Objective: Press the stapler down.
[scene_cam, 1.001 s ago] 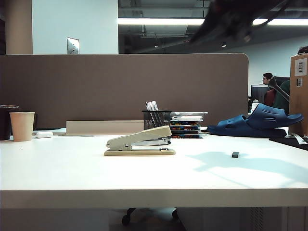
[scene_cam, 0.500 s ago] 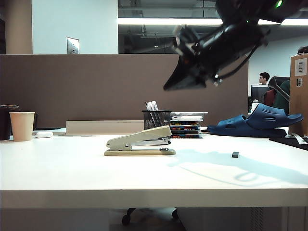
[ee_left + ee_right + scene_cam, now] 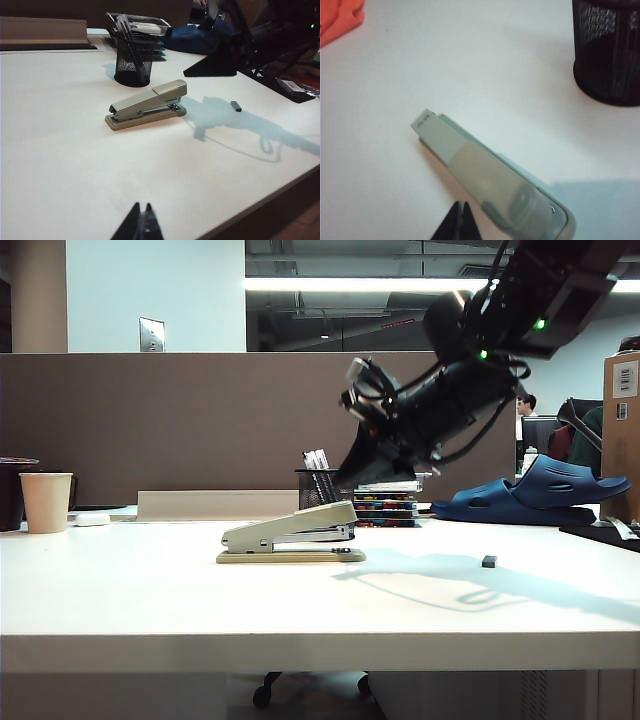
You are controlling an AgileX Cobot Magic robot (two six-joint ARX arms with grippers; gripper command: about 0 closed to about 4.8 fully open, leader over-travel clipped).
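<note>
Stapler [image 3: 291,535] sits mid-bench [image 3: 150,600], raised end untouched. Right gripper [image 3: 352,475] hangs just above that end, jaws pinched closed to a blunt tip, likely for pressing. Left gripper [image 3: 141,226] waits well apart near the bench edge, jaws likewise closed.

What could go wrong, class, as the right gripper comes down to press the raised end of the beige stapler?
1. The right gripper, shut, hangs above the raised end of the long beige desk stapler; its narrow tip might slide off the slanted top arm.
2. The black mesh pen holder stands close behind; the arm could knock it.
3. An off-centre press might tip or skid the stapler on the smooth white table. The left gripper, shut, is far off and cannot steady it.
</note>
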